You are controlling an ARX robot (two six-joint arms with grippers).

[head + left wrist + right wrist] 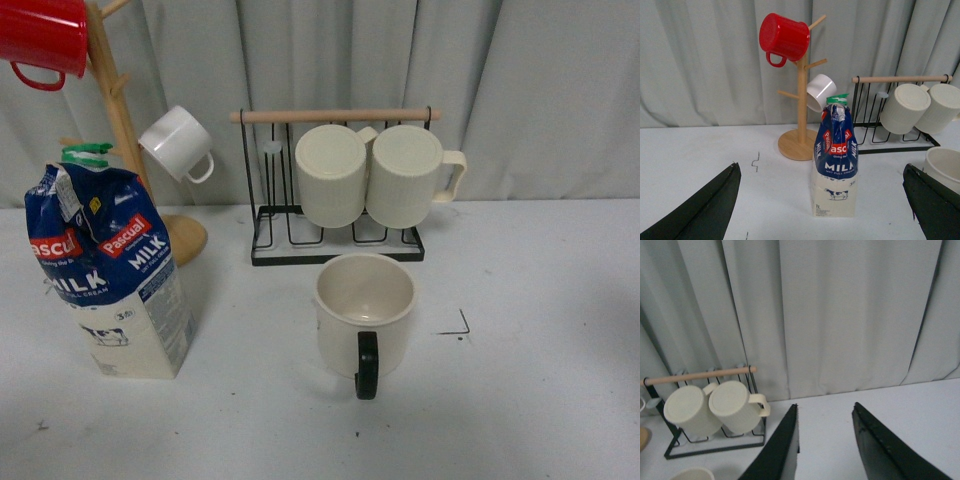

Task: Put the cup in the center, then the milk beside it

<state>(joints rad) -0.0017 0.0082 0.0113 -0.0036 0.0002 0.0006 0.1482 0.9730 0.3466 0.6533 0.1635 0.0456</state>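
Five mugs on show, one carton. The cup [365,315] stands upright on the white table [540,400], mouth up and empty, black handle at its 6 o'clock. One black corner mark [455,325] lies near it at 3 o'clock. The milk [105,270] is upright with its green cap on, well apart at the cup's 9 o'clock. At 12 o'clock the wire rack [270,235] carries two ribbed cream mugs [332,175], side by side and touching, bases toward us. Around 10 o'clock the wooden mug tree [120,110] holds two more: one red mug [40,35] and one small white mug [178,143]. The left gripper [820,166] has its fingers spread wide and gripping nothing, with the carton standing beyond the gap. The right gripper [825,405] has its fingers apart and is empty too.
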